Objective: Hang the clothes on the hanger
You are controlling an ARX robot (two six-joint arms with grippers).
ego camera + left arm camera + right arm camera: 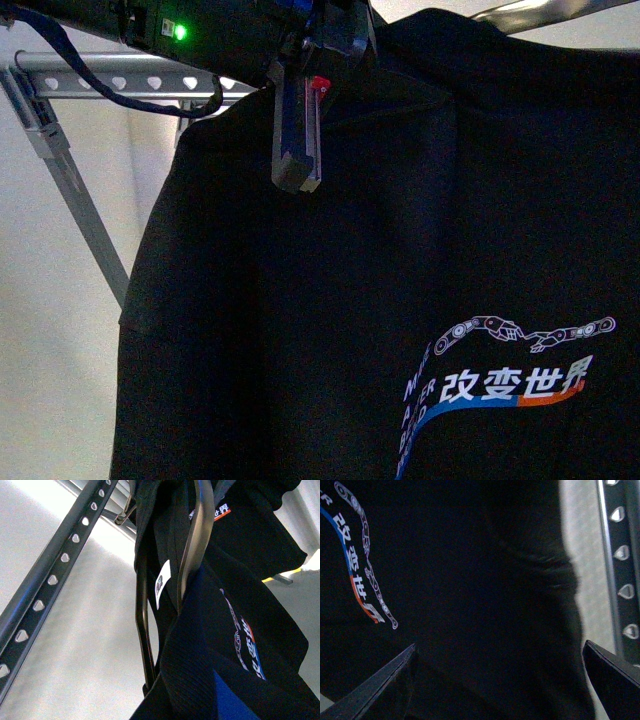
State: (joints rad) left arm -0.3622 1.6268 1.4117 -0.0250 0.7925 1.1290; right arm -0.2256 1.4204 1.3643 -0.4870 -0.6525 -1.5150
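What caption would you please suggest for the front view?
Black T-shirt hanging before the heart-punched rack rail, left gripper near its top edge.

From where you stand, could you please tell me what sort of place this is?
Probably an indoor laundry-drying corner, perhaps a test room. A black T-shirt hangs up by a grey metal drying rack whose rail is punched with heart-shaped holes, and a plain white wall stands behind.

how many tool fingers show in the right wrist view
2: one finger in front of the black T-shirt, the other opposite, beside the rack rail with heart-shaped holes. None seems hidden.
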